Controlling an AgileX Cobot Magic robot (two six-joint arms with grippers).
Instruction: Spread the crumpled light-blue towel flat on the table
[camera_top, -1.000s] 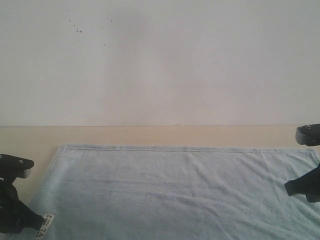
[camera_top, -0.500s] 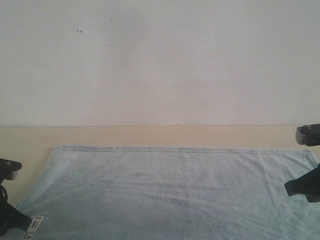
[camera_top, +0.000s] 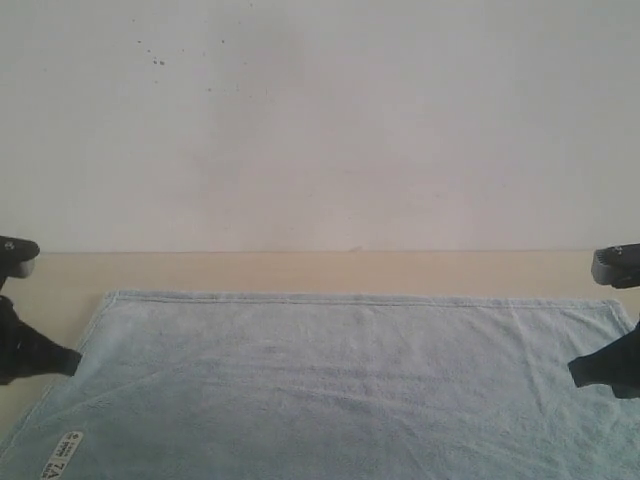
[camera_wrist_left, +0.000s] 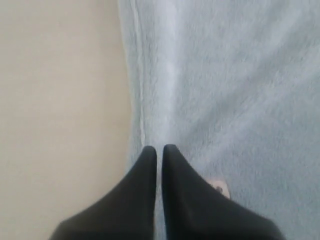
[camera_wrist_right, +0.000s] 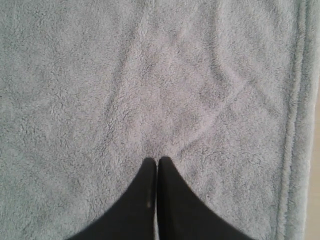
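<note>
The light-blue towel (camera_top: 350, 380) lies spread over the beige table (camera_top: 300, 270), with its far hem straight and its white label (camera_top: 62, 455) flat at the near left corner. My left gripper (camera_top: 68, 360) hovers at the towel's left edge. In the left wrist view this gripper (camera_wrist_left: 160, 148) is shut, empty, over the hem of the towel (camera_wrist_left: 240, 90), and the label (camera_wrist_left: 220, 187) peeks out beside one finger. My right gripper (camera_top: 576, 372) hovers above the towel's right side. In the right wrist view it (camera_wrist_right: 158, 160) is shut, and creases in the towel (camera_wrist_right: 125, 75) run towards its tips.
A plain white wall (camera_top: 320, 120) rises behind the table. Bare table (camera_wrist_left: 60, 100) shows left of the towel and in a strip beyond its far hem. A sliver of table (camera_wrist_right: 316, 150) also runs along the towel's right hem.
My left gripper dragged the labelled corner outward to the left, let it go and rose away from it. The label now lies flat. The right gripper has stayed put.
</note>
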